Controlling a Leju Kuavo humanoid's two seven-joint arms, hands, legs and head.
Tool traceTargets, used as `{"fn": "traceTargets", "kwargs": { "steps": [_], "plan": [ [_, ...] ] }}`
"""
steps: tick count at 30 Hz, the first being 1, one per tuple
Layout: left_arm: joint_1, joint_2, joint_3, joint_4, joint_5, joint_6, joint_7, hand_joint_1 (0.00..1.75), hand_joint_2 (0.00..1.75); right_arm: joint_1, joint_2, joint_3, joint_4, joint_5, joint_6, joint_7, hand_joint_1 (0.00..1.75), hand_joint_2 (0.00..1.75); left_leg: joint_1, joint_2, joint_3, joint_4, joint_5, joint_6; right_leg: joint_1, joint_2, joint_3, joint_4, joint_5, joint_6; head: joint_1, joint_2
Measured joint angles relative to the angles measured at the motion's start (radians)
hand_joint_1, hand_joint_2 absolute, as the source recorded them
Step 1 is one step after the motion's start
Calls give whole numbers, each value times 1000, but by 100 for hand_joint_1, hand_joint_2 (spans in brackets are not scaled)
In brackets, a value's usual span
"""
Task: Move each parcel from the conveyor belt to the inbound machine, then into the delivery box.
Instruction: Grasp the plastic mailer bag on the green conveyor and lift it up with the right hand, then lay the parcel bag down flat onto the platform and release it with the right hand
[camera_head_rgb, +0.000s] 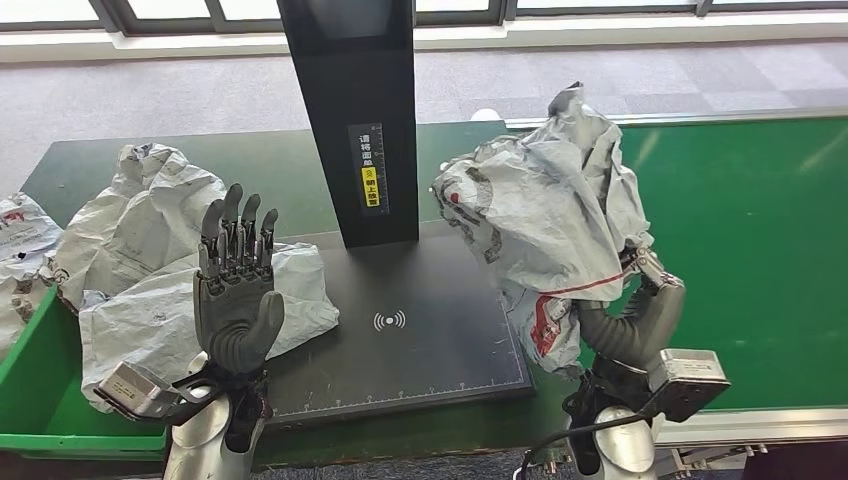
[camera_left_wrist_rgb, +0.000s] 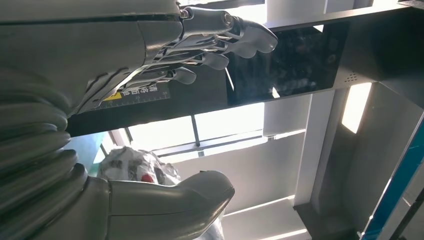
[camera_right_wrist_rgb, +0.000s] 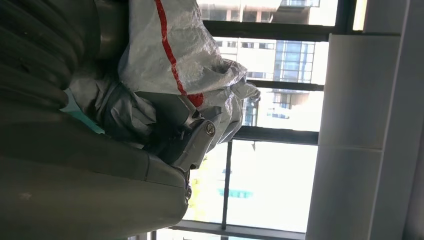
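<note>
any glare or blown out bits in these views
Head view: evenly lit, with a soft sheen on the green conveyor belt. Left wrist view: windows blown out white behind the left hand. Right wrist view: bright windows backlight the parcel, leaving the right hand dark.

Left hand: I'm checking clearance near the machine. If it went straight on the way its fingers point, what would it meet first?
The left hand, open and empty, points its fingers upward. The left wrist view shows the machine's dark screen beyond the fingertips, so probably that overhead part, though depth is unclear.
</note>
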Motion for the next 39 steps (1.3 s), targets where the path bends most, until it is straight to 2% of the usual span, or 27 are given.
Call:
{"fn": "traceTargets", "kwargs": {
  "steps": [6, 8, 12, 14, 17, 22, 23, 26, 27, 29, 33, 39],
  "plan": [
    [0, 0, 0, 3, 0, 0, 0, 0, 175, -1, 1, 26, 0, -2, 27, 0, 175, 175, 0, 0, -1, 0, 0, 0, 0, 0, 0, 0, 0, 0, 0, 0],
    [0, 0, 0, 3, 0, 0, 0, 0, 175, -4, 6, 28, 8, -8, 119, 2, 175, 175, 0, 0, -1, 0, 0, 0, 0, -1, 0, 0, 0, 0, 0, 0],
    [0, 0, 0, 4, 0, -3, -2, 0, 175, -25, 30, 47, 76, -19, 397, 16, 175, 175, 0, 0, -1, 0, 0, 0, 1, -1, 0, 0, 0, 0, 0, 0],
    [-1, 0, 0, 6, 0, -4, -2, 0, 175, -38, 45, 63, 121, -29, 497, 22, 175, 175, 0, 0, -1, 0, 0, 0, 2, -1, 0, 0, 0, 0, 0, 0],
    [-1, 0, 0, 10, -5, -3, -2, 0, 175, -63, 58, 82, 199, -50, 585, 47, 175, 175, 1, -1, -1, 0, 1, -1, 2, -1, 0, 1, 0, -1, 0, 0],
    [-1, 0, 0, 10, -11, -2, 2, 0, 175, -119, 67, 96, 364, -52, 623, 87, 175, 175, 2, -2, -1, 0, 1, -1, 1, -2, 0, 1, 0, -1, 0, 0],
    [-1, 0, 0, 10, -11, -1, 3, 0, 175, -133, 70, 97, 401, -51, 634, 96, 150, 175, 2, -2, -1, 0, 1, -1, 1, -2, 0, 1, 0, -1, 0, 0],
    [-1, 0, 0, 10, -17, 1, 4, 0, 175, -180, 79, 99, 529, -46, 663, 107, 19, 175, 2, -2, -1, 0, 1, -1, 1, -2, 0, 1, 0, -1, 0, 0],
    [-1, 0, 0, 10, -20, 3, 4, 0, 175, -195, 83, 99, 573, -44, 667, 106, 0, 175, 2, -2, -1, 0, 1, -1, 1, -2, 0, 1, 0, -1, 0, 0],
    [-1, 0, 0, 12, -24, 9, 4, 0, 175, -222, 89, 99, 656, -39, 669, 101, 0, 175, 2, -2, -1, 0, 1, -1, 2, -2, 0, 1, 0, -1, 0, 0],
    [-1, 0, 0, 17, -27, 22, 1, 0, 175, -260, 94, 99, 770, -37, 657, 89, 0, 0, 2, -2, -1, 0, 1, -1, 2, -1, 0, 1, 0, -1, 0, 0],
    [-1, 0, 0, 22, -27, 31, -1, 0, 175, -283, 94, 99, 834, -27, 627, 84, 0, 0, 2, -2, -1, 0, 1, -1, 1, -1, 0, 1, -1, -1, 0, 0]
  ]
}}
